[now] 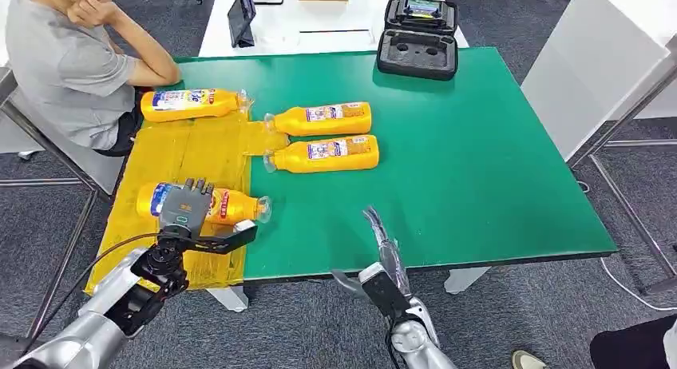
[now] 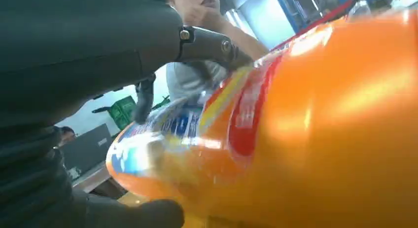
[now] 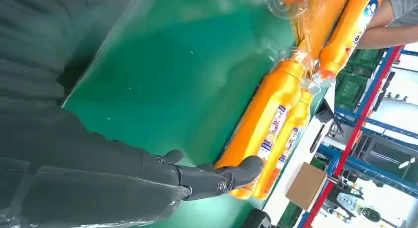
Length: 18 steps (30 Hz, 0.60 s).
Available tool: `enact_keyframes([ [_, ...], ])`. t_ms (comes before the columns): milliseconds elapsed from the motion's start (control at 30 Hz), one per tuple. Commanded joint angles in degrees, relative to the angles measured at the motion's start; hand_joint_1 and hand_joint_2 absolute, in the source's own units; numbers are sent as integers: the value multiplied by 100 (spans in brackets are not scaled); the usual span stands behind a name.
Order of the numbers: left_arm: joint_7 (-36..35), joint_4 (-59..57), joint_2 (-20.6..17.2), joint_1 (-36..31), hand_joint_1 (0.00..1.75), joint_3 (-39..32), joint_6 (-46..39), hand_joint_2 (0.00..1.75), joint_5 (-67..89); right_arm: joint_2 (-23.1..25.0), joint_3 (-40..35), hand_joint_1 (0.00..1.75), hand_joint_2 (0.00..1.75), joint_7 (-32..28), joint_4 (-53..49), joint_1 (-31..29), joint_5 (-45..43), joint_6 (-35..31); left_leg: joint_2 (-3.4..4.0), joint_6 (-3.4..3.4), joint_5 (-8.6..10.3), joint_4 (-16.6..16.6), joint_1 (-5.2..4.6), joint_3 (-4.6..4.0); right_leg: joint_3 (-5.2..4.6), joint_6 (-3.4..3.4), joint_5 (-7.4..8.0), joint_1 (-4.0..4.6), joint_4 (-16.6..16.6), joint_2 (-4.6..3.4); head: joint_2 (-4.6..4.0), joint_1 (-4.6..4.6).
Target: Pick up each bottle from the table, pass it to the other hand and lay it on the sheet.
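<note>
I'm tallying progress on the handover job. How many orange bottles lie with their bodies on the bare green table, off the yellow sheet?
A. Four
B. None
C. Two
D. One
C: two bottles lie side by side on the green table, while a far bottle and the bottle under the left hand lie on the yellow sheet.

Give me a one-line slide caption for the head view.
Left hand is open at an orange plastic bottle on the yellow sheet; right hand hovers open.
</note>
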<state>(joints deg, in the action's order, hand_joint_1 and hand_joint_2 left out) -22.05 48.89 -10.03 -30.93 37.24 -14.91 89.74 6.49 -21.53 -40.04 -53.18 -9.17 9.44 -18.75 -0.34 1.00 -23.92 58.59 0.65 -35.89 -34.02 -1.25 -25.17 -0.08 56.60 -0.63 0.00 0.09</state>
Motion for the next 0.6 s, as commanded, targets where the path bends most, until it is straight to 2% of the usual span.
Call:
enact_keyframes([
  [33, -13, -435, 132, -157, 2, -76, 61, 175, 26, -23, -74, 0, 175, 4, 321, -227, -20, -27, 2, -1, -8, -5, 0, 25, 26, 0, -7, 1, -7, 6, 0, 0],
  [600, -79, -399, 228, -159, 0, -12, 222, 175, 26, -43, -51, 0, 175, 4, 369, -260, 12, -75, 2, -1, -5, -5, -1, 19, 20, 0, -4, 0, -5, 2, 0, 0],
])
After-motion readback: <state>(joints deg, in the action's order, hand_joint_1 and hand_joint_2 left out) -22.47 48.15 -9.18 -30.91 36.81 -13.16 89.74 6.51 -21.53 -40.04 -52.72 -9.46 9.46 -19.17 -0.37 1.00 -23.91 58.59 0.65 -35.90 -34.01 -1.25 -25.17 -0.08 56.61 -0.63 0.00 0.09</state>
